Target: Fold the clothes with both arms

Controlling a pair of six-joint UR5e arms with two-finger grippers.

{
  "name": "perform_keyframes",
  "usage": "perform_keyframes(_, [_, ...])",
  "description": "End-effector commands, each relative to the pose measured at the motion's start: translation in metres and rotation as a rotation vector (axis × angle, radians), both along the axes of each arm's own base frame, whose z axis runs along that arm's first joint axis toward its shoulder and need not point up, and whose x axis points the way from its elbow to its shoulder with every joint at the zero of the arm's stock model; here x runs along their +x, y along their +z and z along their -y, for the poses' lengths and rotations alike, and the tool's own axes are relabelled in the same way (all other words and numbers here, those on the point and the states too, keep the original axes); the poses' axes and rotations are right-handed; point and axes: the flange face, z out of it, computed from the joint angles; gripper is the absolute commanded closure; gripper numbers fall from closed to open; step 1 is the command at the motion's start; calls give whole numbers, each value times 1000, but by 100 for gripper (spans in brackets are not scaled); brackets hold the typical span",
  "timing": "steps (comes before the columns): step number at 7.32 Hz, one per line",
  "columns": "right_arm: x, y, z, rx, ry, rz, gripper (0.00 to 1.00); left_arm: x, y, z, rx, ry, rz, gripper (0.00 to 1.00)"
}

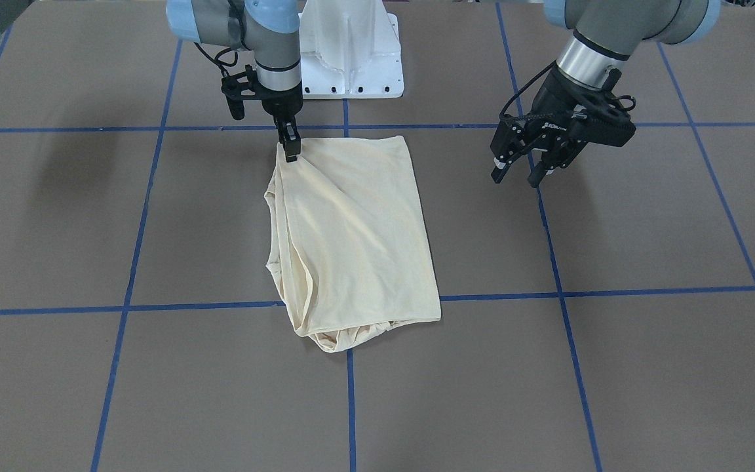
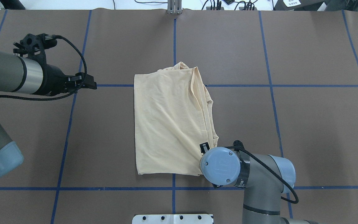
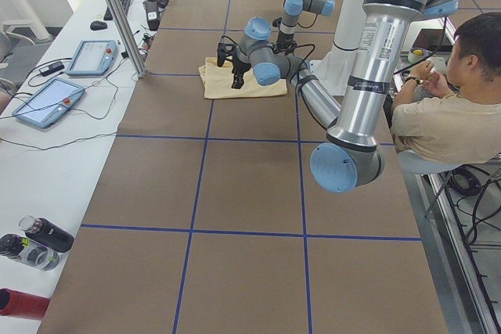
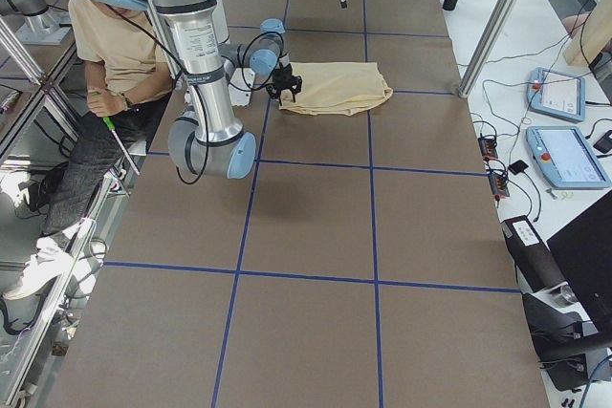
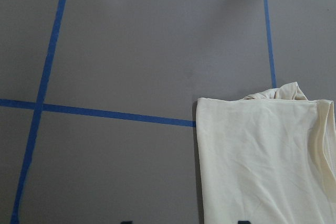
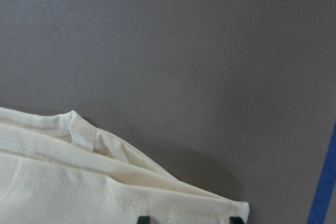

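Observation:
The cream-yellow T-shirt (image 1: 351,229) lies folded into a tall rectangle in the middle of the table; it also shows in the overhead view (image 2: 169,124). Its print and neck label are hidden. My right gripper (image 1: 291,149) points straight down at the shirt's corner nearest the robot. In the right wrist view its fingertips (image 6: 143,217) stand apart on either side of that corner's hem (image 6: 105,182), so it is open. My left gripper (image 1: 518,177) is open and empty. It hangs above bare table off the shirt's side (image 2: 89,83).
Blue tape lines (image 1: 561,295) divide the brown table into squares. The white pedestal base (image 1: 351,59) stands just behind the shirt. A seated person (image 3: 446,115) is beside the robot. Tablets (image 3: 47,103) and bottles (image 3: 31,244) lie on the side bench.

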Motion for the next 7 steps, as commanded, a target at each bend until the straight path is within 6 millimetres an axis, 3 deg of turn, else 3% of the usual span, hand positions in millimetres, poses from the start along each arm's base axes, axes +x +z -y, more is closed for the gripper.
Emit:
perform_keyframes(1, [2, -2, 6, 7, 23, 5, 40, 0, 0, 0, 0, 0, 0, 27])
perform_keyframes(3, [-2, 0, -2, 6, 10, 2, 39, 0, 0, 0, 0, 0, 0, 27])
perform_keyframes(4, [-4, 0, -5, 5, 4, 1, 32, 0, 0, 0, 0, -4, 3, 27])
perform_keyframes(7, [-7, 3, -8, 5, -3, -4, 31, -1, 1, 1, 3, -12, 6, 27])
